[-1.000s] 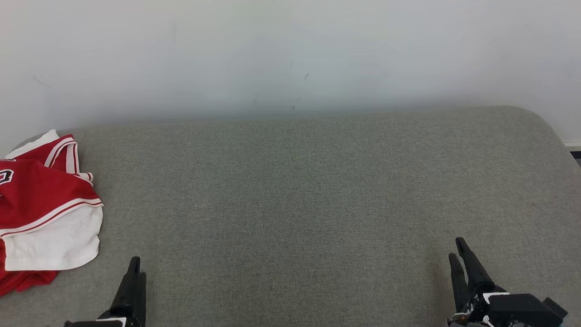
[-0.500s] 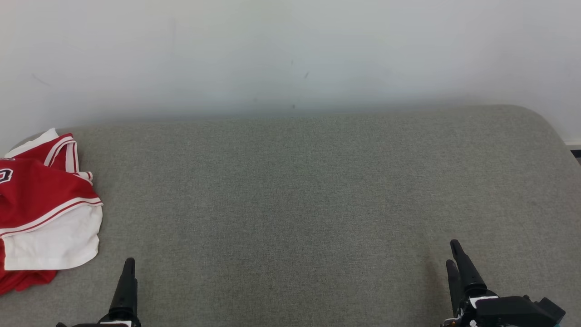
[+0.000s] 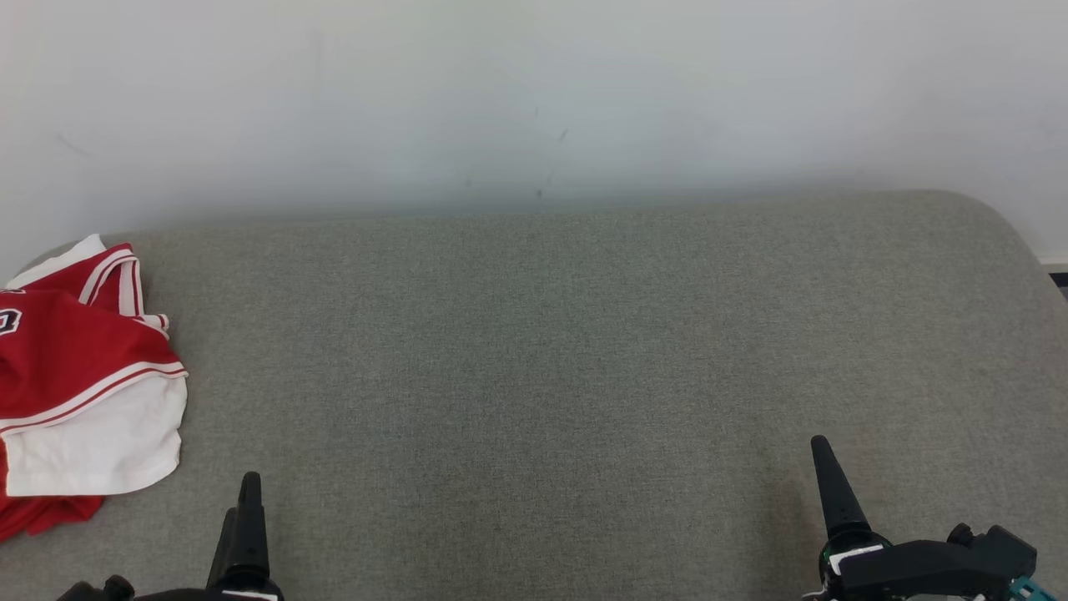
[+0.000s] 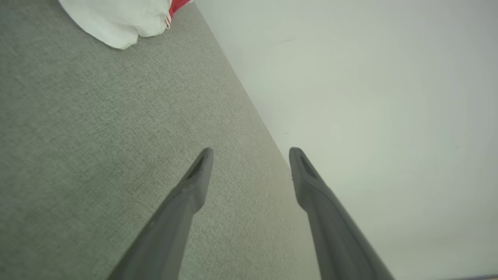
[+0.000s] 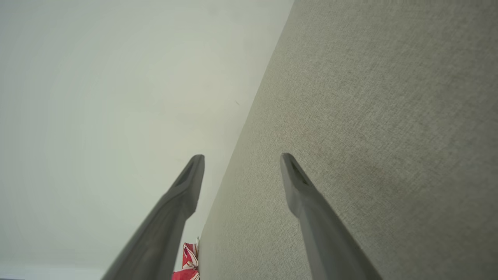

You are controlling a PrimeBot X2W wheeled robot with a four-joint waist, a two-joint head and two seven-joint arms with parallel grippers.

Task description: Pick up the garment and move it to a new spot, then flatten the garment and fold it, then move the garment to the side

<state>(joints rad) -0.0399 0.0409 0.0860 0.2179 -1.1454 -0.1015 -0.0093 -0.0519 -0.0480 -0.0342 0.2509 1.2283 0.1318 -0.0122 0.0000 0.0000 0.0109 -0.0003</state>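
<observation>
The garment [image 3: 79, 384], a red jersey with white trim and a white panel, lies bunched at the far left of the grey cushion [image 3: 534, 359], partly cut off by the head view's edge. My left gripper [image 3: 242, 501] hovers at the lower left, just right of the garment and apart from it. In its wrist view the left gripper [image 4: 251, 151] stands open and empty, with the garment's white cloth [image 4: 116, 19] far ahead. My right gripper [image 3: 826, 467] is at the lower right; its wrist view shows the right gripper [image 5: 242, 156] open and empty, the garment [image 5: 188, 266] small and distant.
A white wall [image 3: 534, 100] rises right behind the cushion. The cushion's rounded right end [image 3: 1014, 242] drops off toward a dark strip of floor [image 3: 1058, 280]. Bare grey fabric stretches between my two grippers.
Both grippers have spread their fingers from partly open to fully open. The right gripper has shifted slightly left and turned at the wrist. The garment has not moved.
</observation>
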